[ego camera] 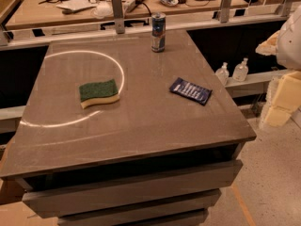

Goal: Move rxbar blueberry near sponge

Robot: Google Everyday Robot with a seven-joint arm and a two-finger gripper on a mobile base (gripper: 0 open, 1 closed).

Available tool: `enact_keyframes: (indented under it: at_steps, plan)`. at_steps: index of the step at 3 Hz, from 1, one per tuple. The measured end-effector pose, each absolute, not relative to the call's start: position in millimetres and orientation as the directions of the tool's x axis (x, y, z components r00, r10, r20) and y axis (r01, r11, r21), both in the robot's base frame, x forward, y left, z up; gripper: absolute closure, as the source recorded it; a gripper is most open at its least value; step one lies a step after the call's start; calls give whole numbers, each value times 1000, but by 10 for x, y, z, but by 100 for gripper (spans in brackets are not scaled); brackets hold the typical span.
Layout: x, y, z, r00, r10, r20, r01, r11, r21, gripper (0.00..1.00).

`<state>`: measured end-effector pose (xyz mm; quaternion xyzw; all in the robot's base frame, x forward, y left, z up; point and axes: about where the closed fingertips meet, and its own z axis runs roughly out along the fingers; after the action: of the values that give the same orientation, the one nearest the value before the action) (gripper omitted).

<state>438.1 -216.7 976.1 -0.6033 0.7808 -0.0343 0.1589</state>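
As claw is at right frame edge, fully open, rxbar blueberry (190, 91) is best pinched across its width and set left beside sponge (99, 92).

My gripper (282, 95) hangs off the table (141, 126) at its 3 o'clock side, beyond the edge. From there toward the sponge (99, 92) at 9 o'clock, only the flat rxbar blueberry (190, 90) lies in the lane, and open tabletop runs between the two. The can (158, 32) stands upright at 12 o'clock by the far edge, well apart from that lane. The 6 o'clock half is open. Two small bottles (222, 73) sit on a ledge below the table's 3 o'clock edge, near my gripper.
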Motion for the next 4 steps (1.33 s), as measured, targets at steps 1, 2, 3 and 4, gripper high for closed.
enact_keyframes:
  at_steps: [1, 2, 3, 4]
  plan:
    - [4381, -2167, 9761, -222, -953, -207, -931, 270, -245, 0]
    - [4552, -2239, 9616, -296, -879, -373, -899, 388, -202, 0]
    - [5040, -2309, 9409, -281, -689, -668, -856, 494, -150, 0]
    - [5240, -2314, 9365, -233, -608, -759, -847, 511, -150, 0]
